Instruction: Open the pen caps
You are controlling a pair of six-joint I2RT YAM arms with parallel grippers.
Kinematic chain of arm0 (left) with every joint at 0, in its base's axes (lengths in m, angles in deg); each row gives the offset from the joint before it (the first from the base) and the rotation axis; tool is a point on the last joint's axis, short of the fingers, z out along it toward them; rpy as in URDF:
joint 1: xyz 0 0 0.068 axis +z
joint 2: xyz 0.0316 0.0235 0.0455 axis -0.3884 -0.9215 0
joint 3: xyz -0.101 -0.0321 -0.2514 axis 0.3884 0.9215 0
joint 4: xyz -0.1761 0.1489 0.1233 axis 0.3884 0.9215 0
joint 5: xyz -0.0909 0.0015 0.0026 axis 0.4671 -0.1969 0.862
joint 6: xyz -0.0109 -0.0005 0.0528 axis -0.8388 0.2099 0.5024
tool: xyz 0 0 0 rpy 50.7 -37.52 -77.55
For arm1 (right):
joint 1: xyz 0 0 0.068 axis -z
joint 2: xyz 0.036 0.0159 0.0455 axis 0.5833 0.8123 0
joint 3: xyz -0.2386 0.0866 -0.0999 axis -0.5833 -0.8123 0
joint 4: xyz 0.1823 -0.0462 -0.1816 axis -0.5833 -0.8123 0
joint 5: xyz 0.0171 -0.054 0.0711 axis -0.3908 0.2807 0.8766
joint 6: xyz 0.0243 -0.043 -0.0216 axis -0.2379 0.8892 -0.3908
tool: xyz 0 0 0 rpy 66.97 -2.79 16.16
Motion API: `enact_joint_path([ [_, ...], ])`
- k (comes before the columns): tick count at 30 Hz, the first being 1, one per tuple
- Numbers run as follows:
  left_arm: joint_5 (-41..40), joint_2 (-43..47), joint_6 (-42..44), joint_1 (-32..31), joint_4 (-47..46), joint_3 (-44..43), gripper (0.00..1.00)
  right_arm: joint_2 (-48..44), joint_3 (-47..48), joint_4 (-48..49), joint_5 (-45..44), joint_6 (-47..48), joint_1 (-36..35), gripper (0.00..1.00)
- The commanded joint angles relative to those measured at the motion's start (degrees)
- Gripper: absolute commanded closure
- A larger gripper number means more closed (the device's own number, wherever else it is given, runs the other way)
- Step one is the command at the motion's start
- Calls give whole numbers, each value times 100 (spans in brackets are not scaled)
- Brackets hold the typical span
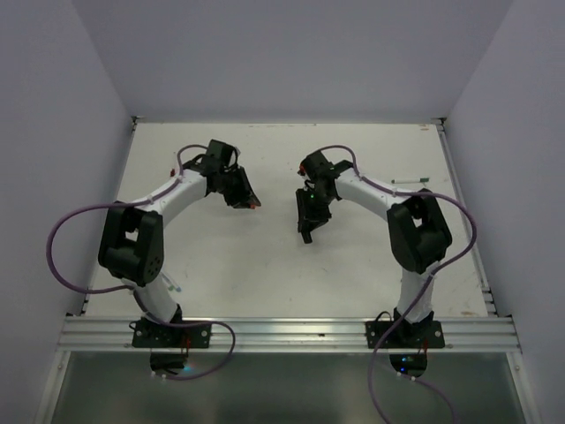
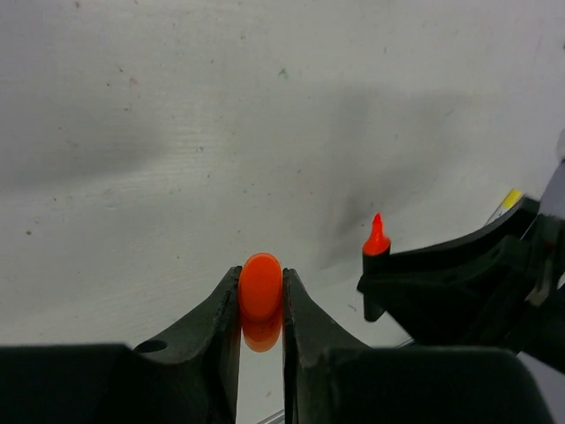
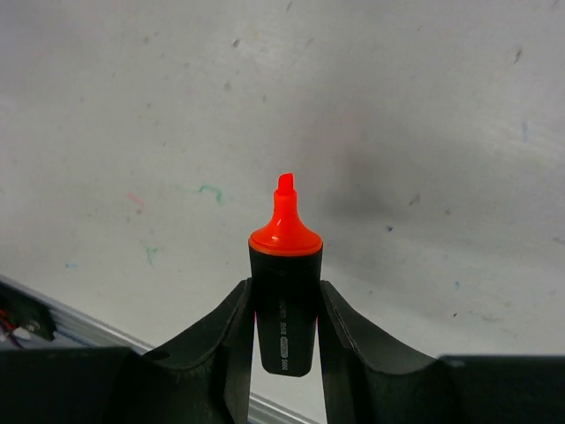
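My left gripper (image 1: 248,200) is shut on the chunky orange cap (image 2: 260,286), which stands pinched between the two fingers; in the top view the cap shows as a small red spot (image 1: 257,204). My right gripper (image 1: 306,230) is shut on the thick black marker (image 3: 284,309), whose bare orange tip (image 3: 284,219) sticks out past the fingers. The cap is off the marker. The two grippers hang apart above the middle of the table. In the left wrist view the right gripper (image 2: 459,287) and the marker's orange tip (image 2: 376,237) show at the right.
A slim white pen with a green end (image 1: 410,182) lies near the table's right edge. A yellow pen end (image 2: 509,199) peeks out behind the right gripper. Grey walls enclose the white table (image 1: 265,274); a metal rail (image 1: 291,334) runs along the front edge.
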Motion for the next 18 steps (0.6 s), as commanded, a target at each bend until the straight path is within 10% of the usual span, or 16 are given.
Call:
enact_joint_path([
  [1,205,-75,636,-178,345,99,100,304,557,105,-623,76,146,100],
  [18,2018,-1340,997,-415,-2020,443,100,964,593,1448,-703,111,366,100],
])
